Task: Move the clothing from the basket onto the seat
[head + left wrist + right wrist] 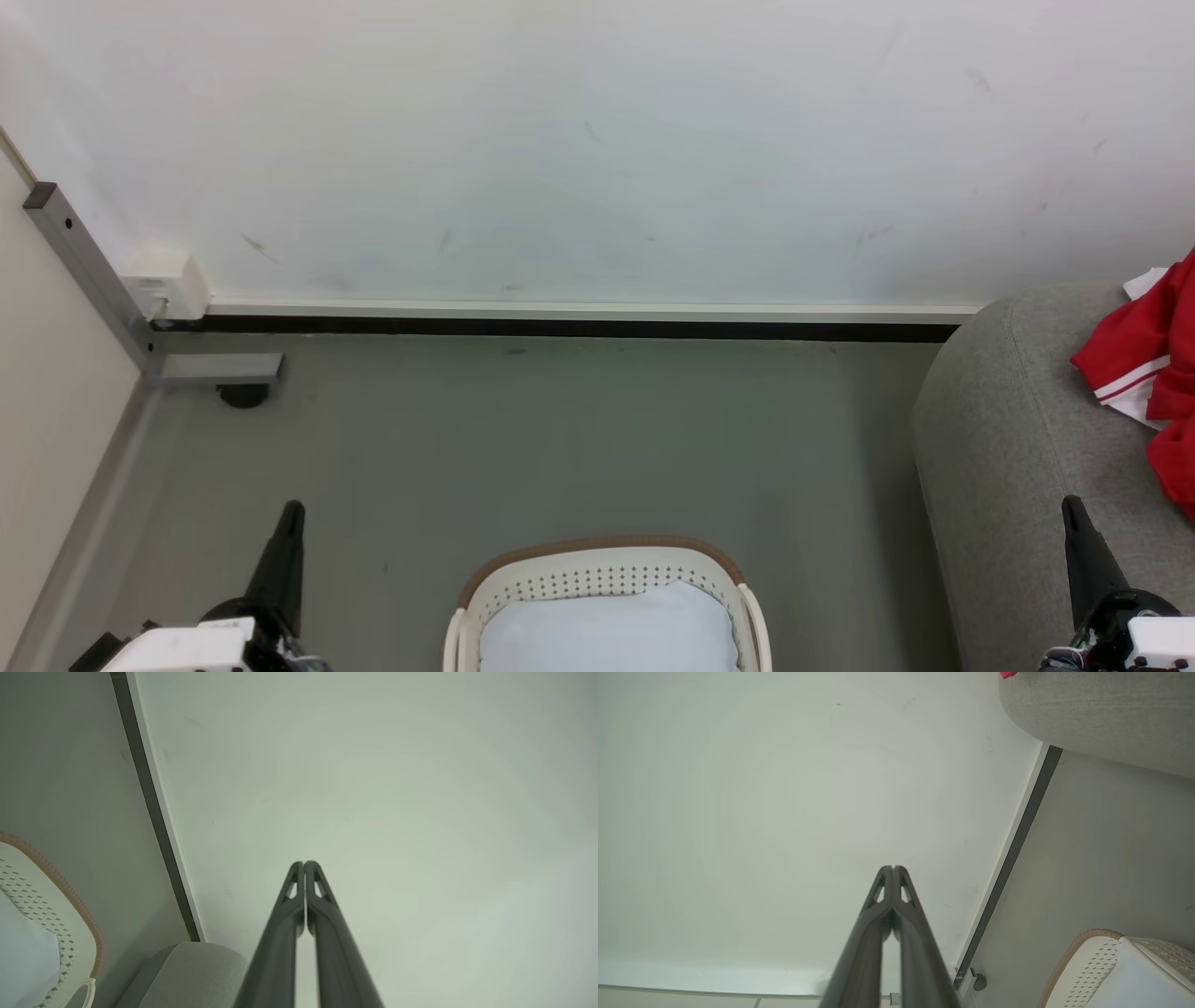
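Clothing lies bunched on seat, its length running toward wall

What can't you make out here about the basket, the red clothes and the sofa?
1. Basket: the head view's bottom edge cuts off its near half; the pale cloth pad hides whatever lies beneath.
2. Red clothing: runs off the head view's right edge, so the garment count is unclear.
3. Sofa: mostly beyond that same edge.
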